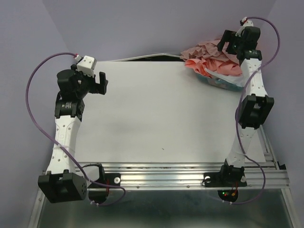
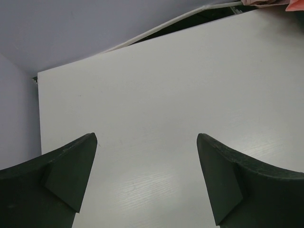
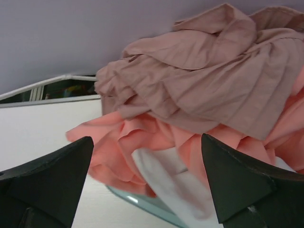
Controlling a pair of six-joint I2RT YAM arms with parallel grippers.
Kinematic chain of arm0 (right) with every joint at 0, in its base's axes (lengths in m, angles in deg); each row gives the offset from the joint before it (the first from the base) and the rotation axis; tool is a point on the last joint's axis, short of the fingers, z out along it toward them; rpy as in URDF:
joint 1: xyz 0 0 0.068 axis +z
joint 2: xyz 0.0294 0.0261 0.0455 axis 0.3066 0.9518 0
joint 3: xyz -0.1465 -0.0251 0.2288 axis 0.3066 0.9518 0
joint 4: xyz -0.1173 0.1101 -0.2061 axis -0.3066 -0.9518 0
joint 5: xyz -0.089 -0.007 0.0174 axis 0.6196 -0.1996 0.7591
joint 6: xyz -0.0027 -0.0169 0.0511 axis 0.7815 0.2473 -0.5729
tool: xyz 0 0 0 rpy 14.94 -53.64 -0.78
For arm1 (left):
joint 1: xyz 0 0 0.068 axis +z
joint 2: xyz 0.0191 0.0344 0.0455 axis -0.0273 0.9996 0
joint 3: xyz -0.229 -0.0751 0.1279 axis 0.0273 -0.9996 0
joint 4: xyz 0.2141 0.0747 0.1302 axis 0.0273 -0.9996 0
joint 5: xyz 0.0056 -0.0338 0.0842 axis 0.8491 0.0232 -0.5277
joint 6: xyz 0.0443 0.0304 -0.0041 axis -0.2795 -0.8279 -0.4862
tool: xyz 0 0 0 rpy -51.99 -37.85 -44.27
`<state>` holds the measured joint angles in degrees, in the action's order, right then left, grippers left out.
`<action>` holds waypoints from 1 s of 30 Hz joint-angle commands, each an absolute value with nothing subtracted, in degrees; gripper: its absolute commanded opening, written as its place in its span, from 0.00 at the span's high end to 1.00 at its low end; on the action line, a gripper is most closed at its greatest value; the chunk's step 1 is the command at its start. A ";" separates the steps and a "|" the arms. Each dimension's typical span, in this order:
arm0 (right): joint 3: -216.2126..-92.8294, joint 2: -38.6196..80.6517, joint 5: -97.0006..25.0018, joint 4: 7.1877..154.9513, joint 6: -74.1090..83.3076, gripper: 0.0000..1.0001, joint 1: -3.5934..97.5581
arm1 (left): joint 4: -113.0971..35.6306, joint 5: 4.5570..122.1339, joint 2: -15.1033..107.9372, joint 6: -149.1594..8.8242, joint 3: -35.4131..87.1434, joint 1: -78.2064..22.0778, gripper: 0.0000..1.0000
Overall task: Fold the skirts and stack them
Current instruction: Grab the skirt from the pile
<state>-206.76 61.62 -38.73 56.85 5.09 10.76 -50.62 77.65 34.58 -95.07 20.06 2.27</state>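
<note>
The skirts lie heaped in a teal basket point(image 1: 219, 83) at the table's far right corner. The mauve-pink pleated skirt point(image 3: 204, 80) is on top, also seen from above point(image 1: 205, 49). Coral-salmon cloth point(image 3: 123, 142) spills out under it over the rim, seen from above too point(image 1: 213, 66). A pale white skirt point(image 3: 171, 183) hangs below the coral cloth. My right gripper point(image 3: 147, 156) is open and empty, hovering above the pile point(image 1: 228, 42). My left gripper point(image 2: 146, 156) is open and empty above the bare left side of the table point(image 1: 97, 81).
The white table top point(image 1: 156, 114) is bounded by purple walls at the back and left. A gap with a white strip point(image 2: 166, 26) runs along the far edge. The basket's teal rim point(image 3: 152, 211) shows under the cloth. A metal rail point(image 1: 190, 173) crosses the near edge.
</note>
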 commanded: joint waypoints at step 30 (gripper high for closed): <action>-217.93 81.98 -30.64 89.49 -0.45 0.84 7.84 | -48.22 76.88 35.61 -90.45 12.85 1.95 0.01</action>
